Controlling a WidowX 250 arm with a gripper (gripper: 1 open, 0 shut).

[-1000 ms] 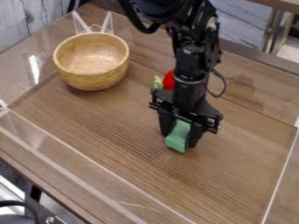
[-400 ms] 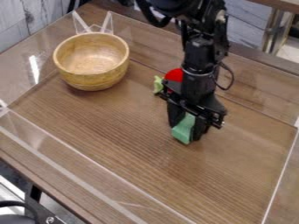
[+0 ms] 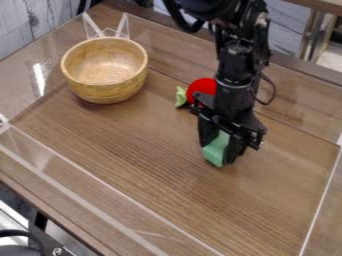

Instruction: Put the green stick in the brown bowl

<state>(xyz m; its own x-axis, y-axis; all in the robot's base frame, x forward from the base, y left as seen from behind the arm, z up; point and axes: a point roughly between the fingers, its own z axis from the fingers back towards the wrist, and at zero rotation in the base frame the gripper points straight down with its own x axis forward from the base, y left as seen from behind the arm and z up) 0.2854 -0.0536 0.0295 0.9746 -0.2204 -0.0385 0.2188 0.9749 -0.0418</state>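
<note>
Black fingers (image 3: 225, 150) pointing straight down, pinching the green stick (image 3: 217, 153) from both sides near the right half of the wooden counter (image 3: 107, 150). Stick held at a slant, its lower end at or just above the counter surface; contact impossible to tell. Just behind the arm, a red ball (image 3: 201, 90) with a small green leaf (image 3: 179, 96), partly hidden by the black arm (image 3: 238, 60). Well apart to the upper left, the brown bowl (image 3: 104, 70), round, thick-walled, pale inside, with nothing in it, resting on the counter. Behind the bowl, two pale upright prongs (image 3: 104, 27) of some object, too small to identify. Low clear plastic wall (image 3: 27, 140) along the counter's left and front edges.
</note>
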